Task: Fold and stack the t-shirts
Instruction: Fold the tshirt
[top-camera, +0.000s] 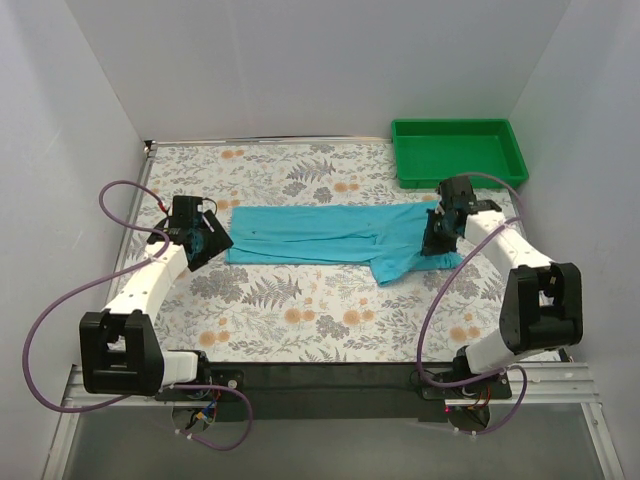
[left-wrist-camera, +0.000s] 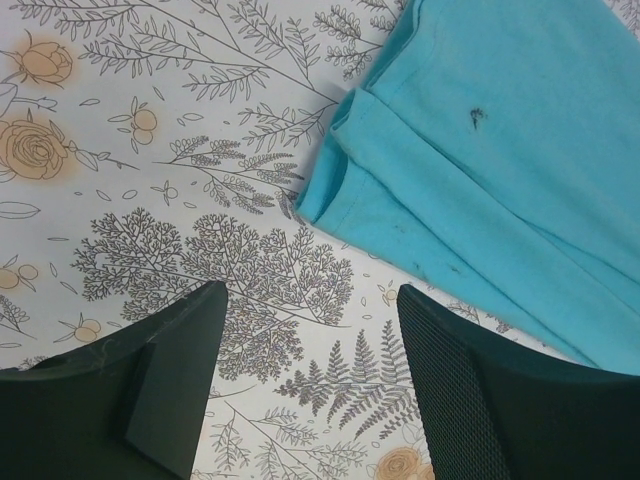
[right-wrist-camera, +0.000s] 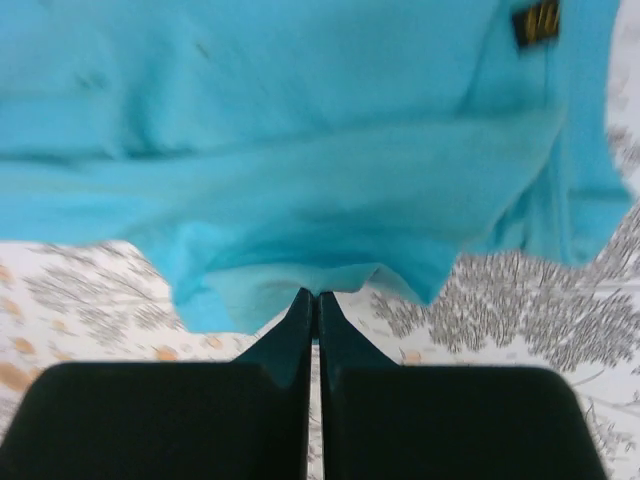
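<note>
One turquoise t-shirt (top-camera: 320, 232) — folded lengthwise, small dark spots.

Your top view: fixed, high behind arm bases (top-camera: 120, 352), looking down on whole table (top-camera: 300, 325); bases at 6 o'clock. Left wrist view: close, facing down past own fingers (left-wrist-camera: 150, 395), shirt (left-wrist-camera: 500, 150) toward 2 o'clock. Right wrist view: even closer, shirt filling 12 o'clock half. All three share shirt, table.
</note>
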